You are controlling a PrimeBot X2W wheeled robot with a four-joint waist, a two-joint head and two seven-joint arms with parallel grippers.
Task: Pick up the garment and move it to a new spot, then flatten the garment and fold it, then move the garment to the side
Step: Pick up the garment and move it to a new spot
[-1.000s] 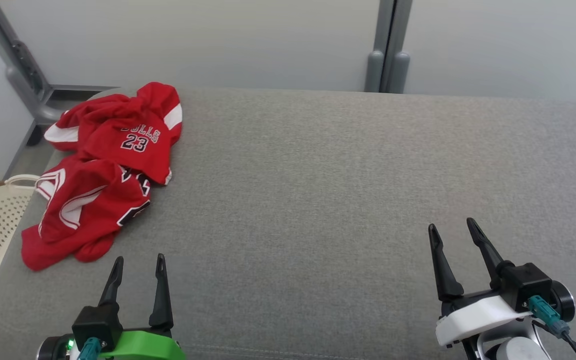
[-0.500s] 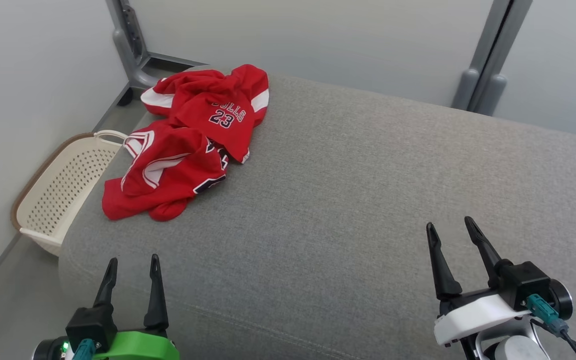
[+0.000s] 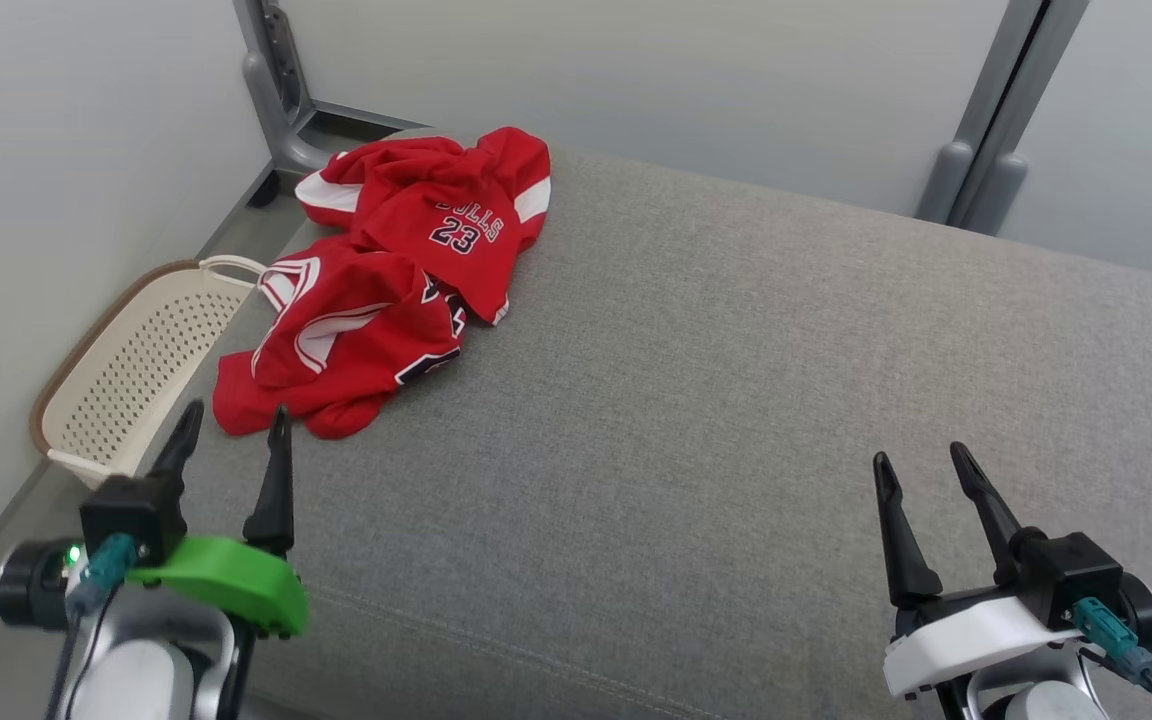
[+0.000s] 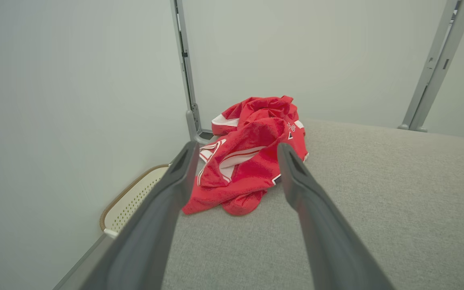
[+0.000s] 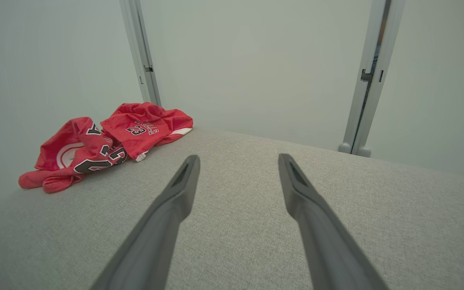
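head view: crumpled red bulls jersey (image 3: 391, 290) lies at the far left corner of the grey cushion (image 3: 736, 400), next to a cream basket (image 3: 126, 370). left gripper (image 3: 236, 410) is spread, tips just short of the hem. right gripper (image 3: 918, 455) is spread too, well apart from it.
left wrist view: jersey (image 4: 252, 161) framed between the fingers, untouched.
right wrist view: jersey (image 5: 107, 145) far off left.
step: pick-up approach. next probably reach in and pinch cloth.

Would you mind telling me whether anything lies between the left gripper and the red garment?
Nothing visible does. The open left gripper points straight at the red garment across bare grey cushion; the cream basket sits aside, past the cushion's edge.
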